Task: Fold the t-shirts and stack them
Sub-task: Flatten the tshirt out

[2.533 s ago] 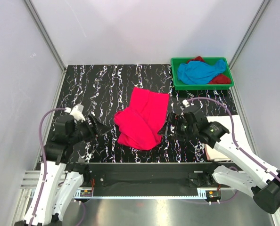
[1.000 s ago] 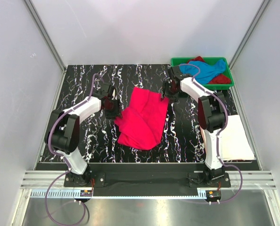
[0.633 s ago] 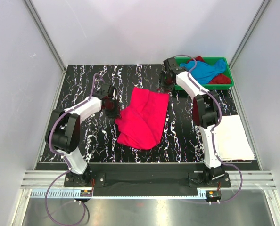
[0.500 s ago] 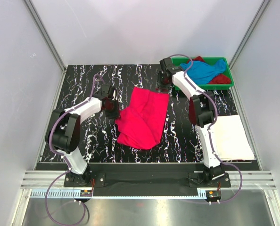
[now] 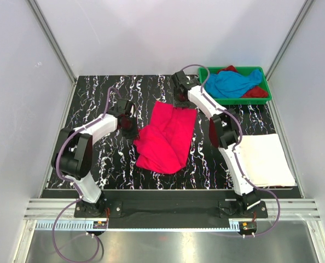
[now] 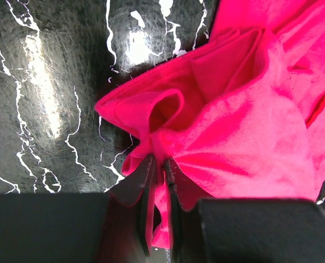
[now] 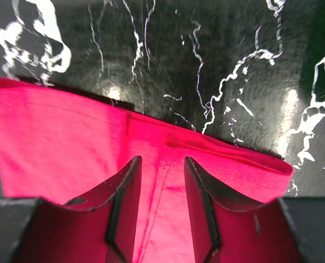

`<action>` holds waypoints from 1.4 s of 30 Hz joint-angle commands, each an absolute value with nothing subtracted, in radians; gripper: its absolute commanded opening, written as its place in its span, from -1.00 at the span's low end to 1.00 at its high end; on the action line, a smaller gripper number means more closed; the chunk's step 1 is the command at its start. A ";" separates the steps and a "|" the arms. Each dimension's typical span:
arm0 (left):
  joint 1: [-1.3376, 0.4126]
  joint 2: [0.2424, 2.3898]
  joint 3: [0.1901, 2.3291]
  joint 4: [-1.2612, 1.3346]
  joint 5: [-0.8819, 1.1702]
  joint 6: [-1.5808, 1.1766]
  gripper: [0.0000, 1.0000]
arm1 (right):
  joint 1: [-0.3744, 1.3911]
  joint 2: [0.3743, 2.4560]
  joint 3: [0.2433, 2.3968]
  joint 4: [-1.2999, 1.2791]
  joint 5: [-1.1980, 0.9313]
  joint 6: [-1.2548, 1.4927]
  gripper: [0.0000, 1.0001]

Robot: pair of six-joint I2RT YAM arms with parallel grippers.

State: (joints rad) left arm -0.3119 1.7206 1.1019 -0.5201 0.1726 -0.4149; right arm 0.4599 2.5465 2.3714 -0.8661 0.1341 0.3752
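Observation:
The hot pink t-shirt point(image 5: 165, 137) lies crumpled in the middle of the black marbled table. My left gripper point(image 5: 131, 130) sits at its left edge, and in the left wrist view it point(image 6: 161, 164) is shut on a bunched fold of the pink cloth point(image 6: 233, 120). My right gripper point(image 5: 179, 103) is over the shirt's far edge. Seen from the right wrist, it point(image 7: 162, 164) stands open, with the fingers astride a seam of the pink cloth point(image 7: 58, 142), just inside the hem. A sky blue t-shirt point(image 5: 233, 83) and a dark red one point(image 5: 256, 92) lie in the tray. The white t-shirt point(image 5: 266, 159) lies folded at the right.
The green tray point(image 5: 244, 101) stands at the far right corner, right of my right arm. Bare marbled table point(image 5: 97, 93) shows left of and beyond the pink shirt. Pale walls close in the table on three sides.
Both arms came out from near their bases to the pink shirt. My left gripper shut on its left edge. My right gripper moved out to the far edge, jaws narrowing.

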 commanded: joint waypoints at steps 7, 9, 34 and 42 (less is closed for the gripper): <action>-0.308 1.652 1.104 -0.492 0.204 -0.397 -0.73 | 0.492 2.591 2.404 -0.899 0.248 0.304 -0.30; -0.307 1.643 1.104 -0.497 0.207 -0.396 -0.75 | 0.492 2.594 2.408 -0.893 0.277 0.296 -0.42; -0.202 0.850 1.538 -0.787 -0.322 -0.313 -1.00 | 0.473 1.662 2.093 -0.919 0.545 0.318 -1.00; -0.204 0.629 1.690 -0.789 -0.322 -0.198 -1.00 | 0.465 1.121 1.778 -0.825 0.393 0.437 -1.00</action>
State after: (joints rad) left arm -0.2062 0.6415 1.6775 -0.7902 -0.2962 -0.2626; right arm 0.4664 1.2438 1.8736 -0.8707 0.4671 0.3660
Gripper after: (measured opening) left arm 0.023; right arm 0.018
